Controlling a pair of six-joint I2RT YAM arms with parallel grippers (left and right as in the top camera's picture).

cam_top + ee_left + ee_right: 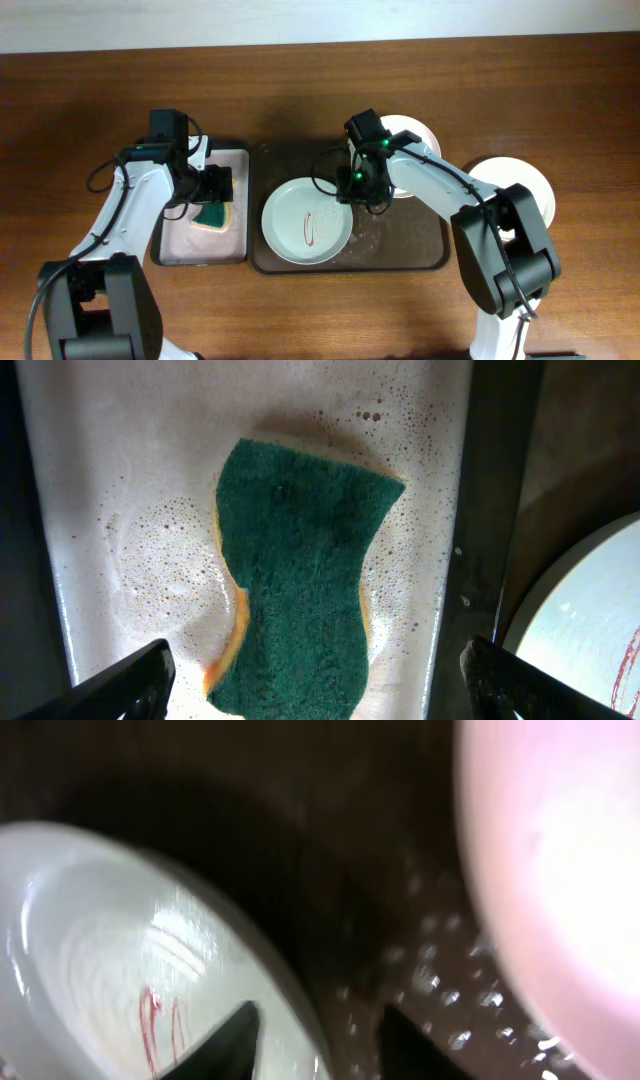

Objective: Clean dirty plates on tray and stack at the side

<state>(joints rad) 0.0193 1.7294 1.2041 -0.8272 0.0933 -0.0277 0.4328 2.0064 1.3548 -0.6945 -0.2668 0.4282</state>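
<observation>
Two round plates lie on the dark brown rectangular tray [400,262]: a red-squiggled pale green-white plate [308,222] and a white plate [407,128]. A third white plate [520,185] sits beside it. Left gripper [318,685] gapes and right gripper [315,1042] is closing, both empty.

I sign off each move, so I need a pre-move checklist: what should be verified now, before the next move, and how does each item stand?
1. Left claw open above the sponge: ok.
2. Sponge gripped: not ok; it lies loose in the sponge tray.
3. Plate in the brown tray wiped: not ok; red squiggle shows.
4. Right claw closing at that plate's rim: ok.
5. Side plate clean: cannot tell; partly hidden.
</observation>
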